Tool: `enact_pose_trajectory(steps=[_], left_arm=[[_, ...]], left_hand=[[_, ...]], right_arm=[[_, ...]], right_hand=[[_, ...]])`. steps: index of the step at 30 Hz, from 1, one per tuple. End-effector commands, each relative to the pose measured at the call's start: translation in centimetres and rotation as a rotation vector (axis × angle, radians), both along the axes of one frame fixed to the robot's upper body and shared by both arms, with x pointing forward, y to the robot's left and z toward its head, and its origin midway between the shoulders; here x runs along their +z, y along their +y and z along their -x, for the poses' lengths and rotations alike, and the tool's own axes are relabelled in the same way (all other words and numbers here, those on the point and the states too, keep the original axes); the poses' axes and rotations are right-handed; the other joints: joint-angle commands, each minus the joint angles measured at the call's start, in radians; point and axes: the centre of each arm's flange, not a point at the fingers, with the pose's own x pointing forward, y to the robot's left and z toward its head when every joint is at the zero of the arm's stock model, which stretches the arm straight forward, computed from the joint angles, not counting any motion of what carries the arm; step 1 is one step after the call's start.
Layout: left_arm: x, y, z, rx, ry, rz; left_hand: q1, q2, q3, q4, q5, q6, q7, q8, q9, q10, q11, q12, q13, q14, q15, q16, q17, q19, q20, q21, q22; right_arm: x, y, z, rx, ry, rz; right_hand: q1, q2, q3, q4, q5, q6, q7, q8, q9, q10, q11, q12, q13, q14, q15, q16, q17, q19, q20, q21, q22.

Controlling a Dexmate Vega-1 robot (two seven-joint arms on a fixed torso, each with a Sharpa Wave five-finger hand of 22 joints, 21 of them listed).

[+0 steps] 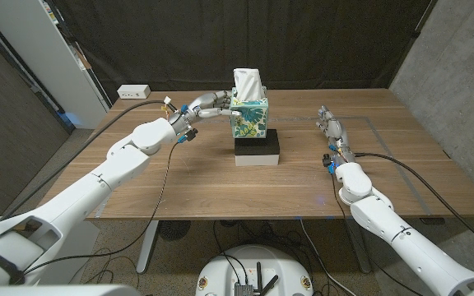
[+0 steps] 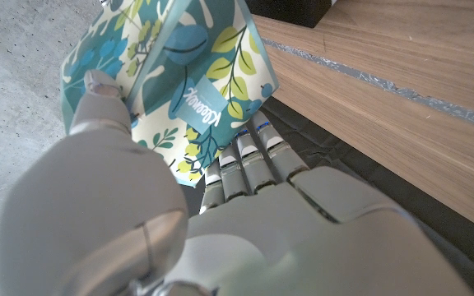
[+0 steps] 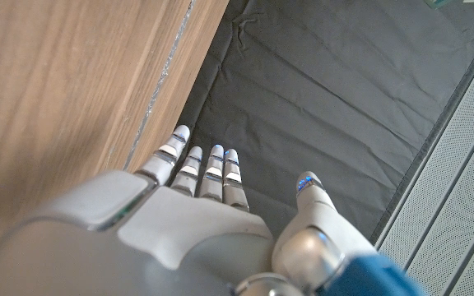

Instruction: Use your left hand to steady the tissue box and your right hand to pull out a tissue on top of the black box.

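A teal tissue box [image 1: 250, 117] with a leaf pattern is held in the air above a black box [image 1: 257, 146] in the middle of the table, a white tissue [image 1: 248, 82] sticking up from its top. My left hand [image 1: 211, 104] grips the box's left side; in the left wrist view its fingers [image 2: 249, 152] and thumb [image 2: 101, 103] wrap the tissue box [image 2: 183, 78]. My right hand [image 1: 330, 125] is held above the table to the right of the boxes, apart from them, fingers straight and holding nothing. Its fingers [image 3: 196, 160] reach out above the table's wood.
A white power strip [image 1: 133, 92] sits at the table's far left corner. A grey tape line [image 1: 369, 123] marks the table's right part. The black box rests on a white base [image 1: 258, 159]. A dark curtain hangs behind the table.
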Motion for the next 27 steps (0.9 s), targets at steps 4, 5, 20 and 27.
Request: enact_pose_trajectory(steps=[4, 5, 20, 27], left_arm=[[0.0, 0.1, -0.1, -0.002, 0.001, 0.0], [0.0, 0.1, -0.2, -0.003, 0.003, 0.0], [0.1, 0.0, -0.3, -0.01, 0.002, -0.003], [0.1, 0.0, -0.3, -0.012, 0.0, -0.005]], left_hand=[[0.0, 0.011, 0.009, -0.002, 0.002, 0.028, 0.035, 0.006, 0.002, 0.006, -0.007, -0.006, 0.005, -0.005, -0.025, -0.006, 0.002, -0.001, 0.001, -0.003, 0.003], [0.0, 0.011, 0.009, -0.002, 0.002, 0.028, 0.034, 0.006, 0.002, 0.007, -0.006, -0.006, 0.005, -0.005, -0.025, -0.006, 0.002, -0.001, 0.001, -0.003, 0.003], [-0.002, 0.012, 0.011, -0.002, 0.001, 0.028, 0.036, 0.008, 0.002, 0.008, -0.003, -0.009, 0.006, -0.006, -0.024, -0.006, 0.002, -0.001, 0.001, -0.003, 0.003], [-0.003, 0.013, 0.011, -0.002, 0.001, 0.027, 0.035, 0.008, 0.002, 0.007, -0.002, -0.011, 0.007, -0.005, -0.024, -0.006, 0.003, 0.0, 0.0, -0.003, 0.003]], right_arm=[[-0.8, -0.2, 1.5, -0.042, -0.003, -0.018], [-0.8, -0.3, 1.6, -0.043, -0.002, -0.022], [-1.8, -0.4, 2.9, -0.076, 0.001, -0.06], [-2.0, -0.5, 3.0, -0.082, 0.0, -0.061]], right_hand=[[0.015, 0.003, 0.001, -0.008, 0.007, 0.005, 0.003, 0.003, 0.002, 0.003, 0.005, -0.001, 0.002, 0.008, -0.001, -0.006, 0.0, 0.003, 0.006, 0.001, 0.003], [0.015, 0.003, 0.001, -0.009, 0.007, 0.005, 0.003, 0.003, 0.002, 0.003, 0.004, -0.001, 0.002, 0.008, 0.0, -0.006, 0.0, 0.003, 0.006, 0.001, 0.003], [0.015, 0.003, 0.002, -0.011, 0.007, 0.006, 0.003, 0.003, 0.002, 0.004, 0.004, 0.0, 0.002, 0.008, 0.0, -0.006, 0.0, 0.003, 0.006, 0.001, 0.003], [0.015, 0.003, 0.002, -0.011, 0.007, 0.006, 0.003, 0.003, 0.002, 0.005, 0.004, 0.0, 0.002, 0.007, -0.001, -0.007, 0.0, 0.003, 0.006, 0.0, 0.003]])
